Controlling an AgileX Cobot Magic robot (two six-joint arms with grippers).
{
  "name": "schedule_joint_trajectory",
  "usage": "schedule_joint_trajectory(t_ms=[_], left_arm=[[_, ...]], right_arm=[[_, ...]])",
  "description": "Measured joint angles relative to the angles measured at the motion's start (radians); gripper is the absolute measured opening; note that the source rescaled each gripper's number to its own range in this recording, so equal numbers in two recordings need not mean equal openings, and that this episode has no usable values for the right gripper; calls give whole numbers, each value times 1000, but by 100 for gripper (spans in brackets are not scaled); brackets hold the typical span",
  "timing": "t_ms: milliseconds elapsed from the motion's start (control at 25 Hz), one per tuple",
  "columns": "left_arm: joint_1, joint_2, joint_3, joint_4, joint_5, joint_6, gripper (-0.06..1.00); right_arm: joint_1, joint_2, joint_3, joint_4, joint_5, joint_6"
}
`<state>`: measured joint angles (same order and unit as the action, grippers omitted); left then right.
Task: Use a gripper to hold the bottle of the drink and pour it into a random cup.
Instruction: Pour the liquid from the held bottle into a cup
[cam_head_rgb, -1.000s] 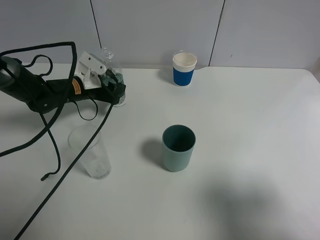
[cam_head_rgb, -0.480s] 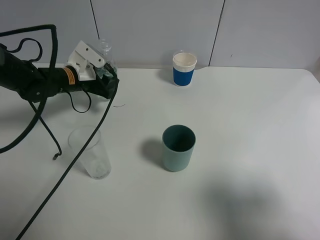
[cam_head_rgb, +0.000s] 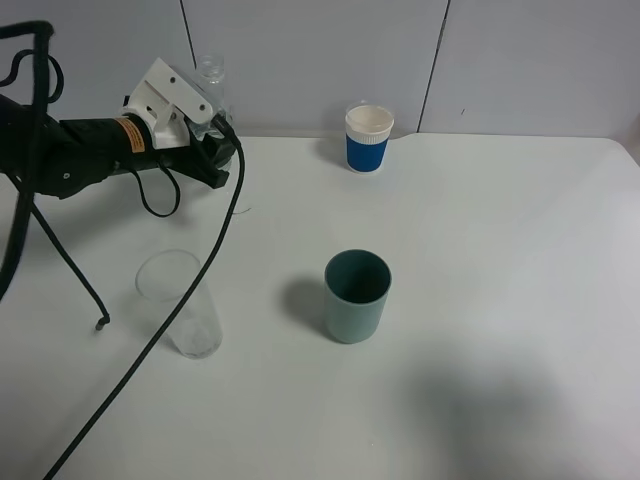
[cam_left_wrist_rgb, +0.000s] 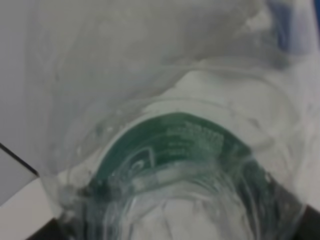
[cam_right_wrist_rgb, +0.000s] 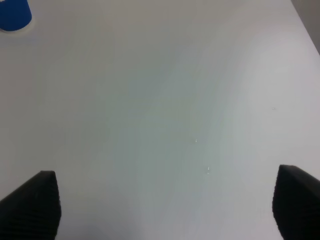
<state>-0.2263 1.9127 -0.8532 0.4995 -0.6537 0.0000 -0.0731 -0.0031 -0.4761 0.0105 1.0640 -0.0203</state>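
Observation:
My left gripper (cam_head_rgb: 216, 148) is at the back left of the table, shut on the bottle of the drink (cam_head_rgb: 209, 78). The bottle's clear ribbed neck sticks up above the white jaw parts, and it is held off the table. In the left wrist view the bottle (cam_left_wrist_rgb: 185, 142) fills the frame, with its dark green label close to the lens. The teal-green cup (cam_head_rgb: 356, 296) stands upright at the table's middle, well to the right of and nearer than the gripper. My right gripper (cam_right_wrist_rgb: 165, 200) is open and empty over bare table; it does not show in the exterior view.
A clear tumbler (cam_head_rgb: 181, 305) stands at the front left, under the left arm's trailing black cable (cam_head_rgb: 190, 290). A blue paper cup with a white rim (cam_head_rgb: 368, 138) stands at the back centre and also shows in the right wrist view (cam_right_wrist_rgb: 14, 15). A grey wall runs behind the table.
The left gripper has risen with the bottle, lifting it off the table and carrying it slightly back and left. The cups and the tumbler have not moved.

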Motion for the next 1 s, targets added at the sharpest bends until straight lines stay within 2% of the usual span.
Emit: schedule_joint_trajectory(t_ms=[480,1000], left_arm=[[-113,-78,73,-207,4,204,0],[-262,-115,86,-398,19,435,0]], right_arm=[[0,0,0,0,0,0],[0,0,0,0,0,0]])
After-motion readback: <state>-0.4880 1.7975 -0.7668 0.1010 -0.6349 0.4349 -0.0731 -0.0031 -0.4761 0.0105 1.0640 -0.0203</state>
